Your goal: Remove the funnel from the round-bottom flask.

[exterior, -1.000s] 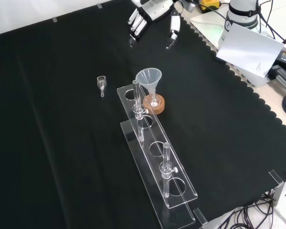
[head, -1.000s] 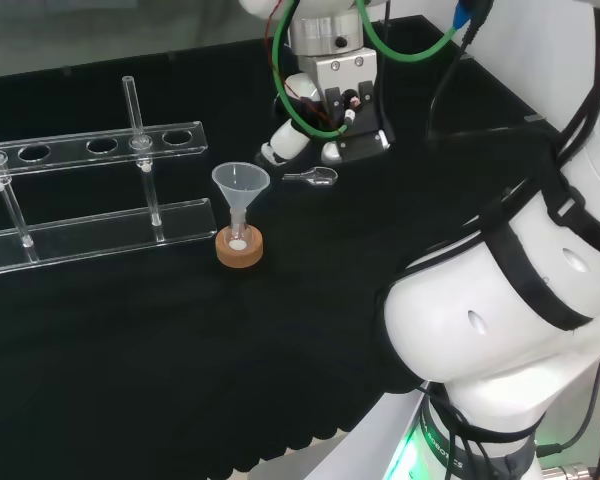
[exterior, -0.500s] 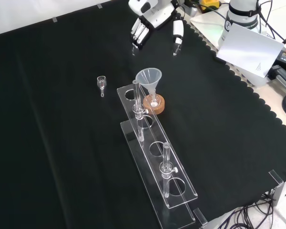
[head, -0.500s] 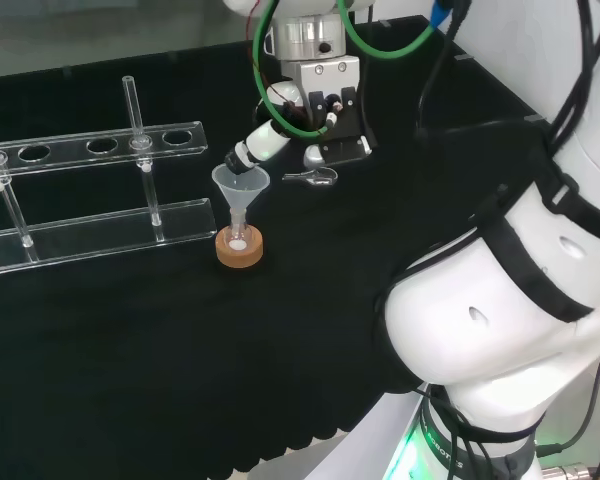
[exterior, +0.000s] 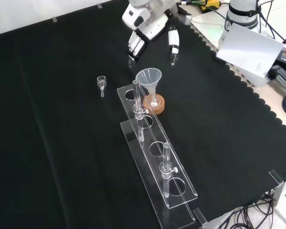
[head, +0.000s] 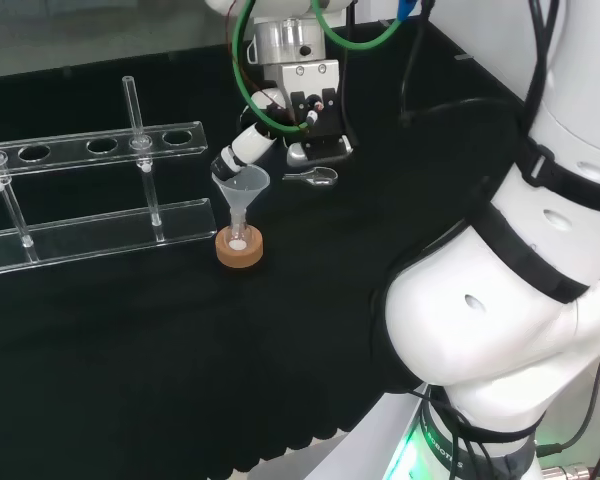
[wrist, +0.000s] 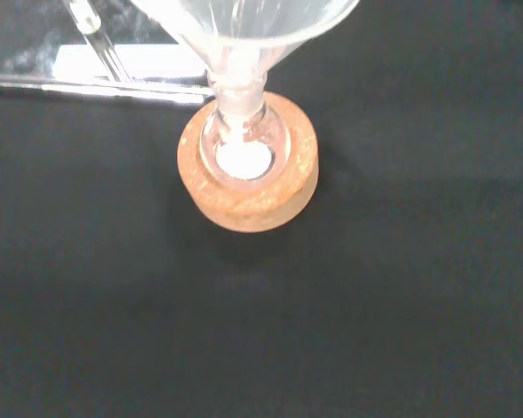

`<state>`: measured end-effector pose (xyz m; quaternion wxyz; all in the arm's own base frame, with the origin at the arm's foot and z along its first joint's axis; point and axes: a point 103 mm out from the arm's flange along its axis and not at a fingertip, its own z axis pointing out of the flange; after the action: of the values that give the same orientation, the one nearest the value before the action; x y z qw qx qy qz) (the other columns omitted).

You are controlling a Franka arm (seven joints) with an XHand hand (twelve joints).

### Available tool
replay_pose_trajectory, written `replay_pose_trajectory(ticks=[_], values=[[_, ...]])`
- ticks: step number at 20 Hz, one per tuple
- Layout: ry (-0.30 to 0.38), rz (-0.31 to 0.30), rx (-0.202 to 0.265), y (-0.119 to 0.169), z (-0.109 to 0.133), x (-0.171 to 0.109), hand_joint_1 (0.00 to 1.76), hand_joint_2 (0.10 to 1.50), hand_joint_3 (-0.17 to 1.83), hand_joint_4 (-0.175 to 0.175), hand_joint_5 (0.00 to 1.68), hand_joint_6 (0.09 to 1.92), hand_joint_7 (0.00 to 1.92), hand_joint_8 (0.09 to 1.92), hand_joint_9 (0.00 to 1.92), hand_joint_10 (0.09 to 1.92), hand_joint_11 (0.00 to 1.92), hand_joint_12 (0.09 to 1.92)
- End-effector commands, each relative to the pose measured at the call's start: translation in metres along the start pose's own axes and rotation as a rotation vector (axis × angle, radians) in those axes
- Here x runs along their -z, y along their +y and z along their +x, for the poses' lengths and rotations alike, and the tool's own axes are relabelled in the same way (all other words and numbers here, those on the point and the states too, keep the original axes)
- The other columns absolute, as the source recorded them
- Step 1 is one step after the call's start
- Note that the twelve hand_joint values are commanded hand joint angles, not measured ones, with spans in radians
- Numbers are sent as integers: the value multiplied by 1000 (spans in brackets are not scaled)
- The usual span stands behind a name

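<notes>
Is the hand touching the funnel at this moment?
Apart. In the front view, black cloth shows between the hand and the funnel rim. The head view overlaps a fingertip with the rim, so it settles nothing.

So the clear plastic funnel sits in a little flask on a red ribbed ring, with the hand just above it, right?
Not quite: the ring is a brown cork ring, as the wrist view shows. The clear plastic funnel does sit in the flask, the hand just above.
</notes>
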<state>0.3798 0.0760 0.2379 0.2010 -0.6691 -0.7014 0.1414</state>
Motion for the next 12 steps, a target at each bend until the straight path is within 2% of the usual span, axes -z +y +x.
replay_pose_trajectory(ticks=[1,5,12], values=[[-20,70,3,17,11,-6,579,691,216,-86,227,87,83,738,445,717,445,1387],[-15,98,4,23,14,-8,656,686,209,-96,190,87,19,729,380,758,460,1382],[-1,108,2,29,15,-7,646,679,204,-99,152,87,0,648,290,836,465,1388]])
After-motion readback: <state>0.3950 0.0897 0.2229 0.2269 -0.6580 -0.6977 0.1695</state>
